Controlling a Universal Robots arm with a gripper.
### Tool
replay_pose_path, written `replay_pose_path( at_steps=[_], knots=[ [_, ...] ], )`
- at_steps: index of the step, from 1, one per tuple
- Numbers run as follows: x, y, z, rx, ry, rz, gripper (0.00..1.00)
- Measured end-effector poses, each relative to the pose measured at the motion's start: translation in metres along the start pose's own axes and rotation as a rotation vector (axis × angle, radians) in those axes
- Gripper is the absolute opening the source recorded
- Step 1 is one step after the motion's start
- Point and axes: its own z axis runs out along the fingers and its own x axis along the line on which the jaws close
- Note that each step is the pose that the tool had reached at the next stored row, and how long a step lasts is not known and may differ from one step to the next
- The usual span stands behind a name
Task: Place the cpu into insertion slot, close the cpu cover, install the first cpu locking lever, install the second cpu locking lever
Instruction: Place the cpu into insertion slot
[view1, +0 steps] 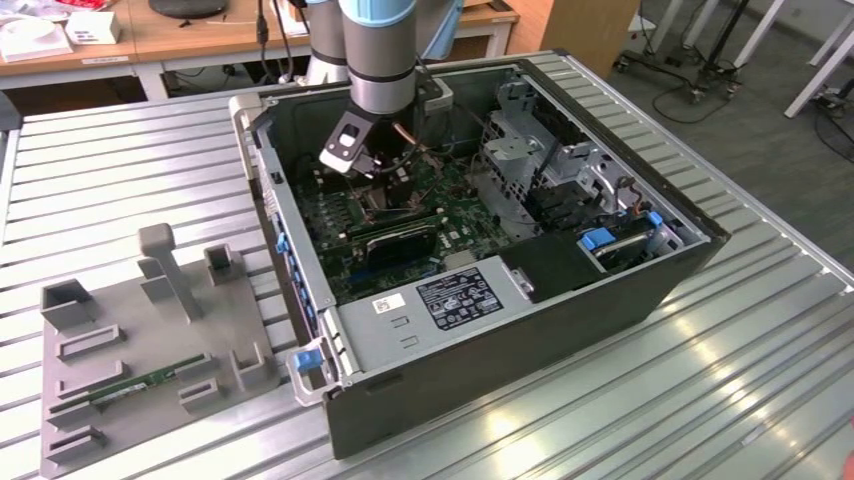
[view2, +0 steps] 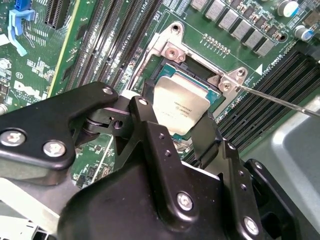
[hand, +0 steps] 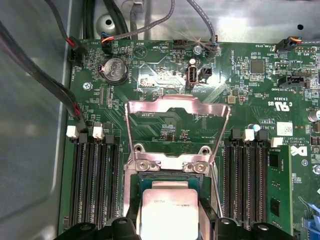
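In the exterior view the hand reaches into the open computer case on the tabletop. In the second wrist view it pinches the chip at the socket (seated or not is unclear), beside an unlatched lever. In the first wrist view the cover stands swung open, so closing and latching remain.

The small, flat, dull silver-tan square cpu sits face up directly over the dark square insertion slot, clamped at its edges between the black pincer's fingers. The thin silver cpu cover, a square frame with a large cut-out, is swung open, tilted back from the slot.
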Motion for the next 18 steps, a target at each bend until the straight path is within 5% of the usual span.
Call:
replay_pose_path(
  at_steps=[18],
  knots=[
    [0.0, -0.0001, 0.001, -0.0007, -0.0021, 0.023, 0.54]
  ],
)
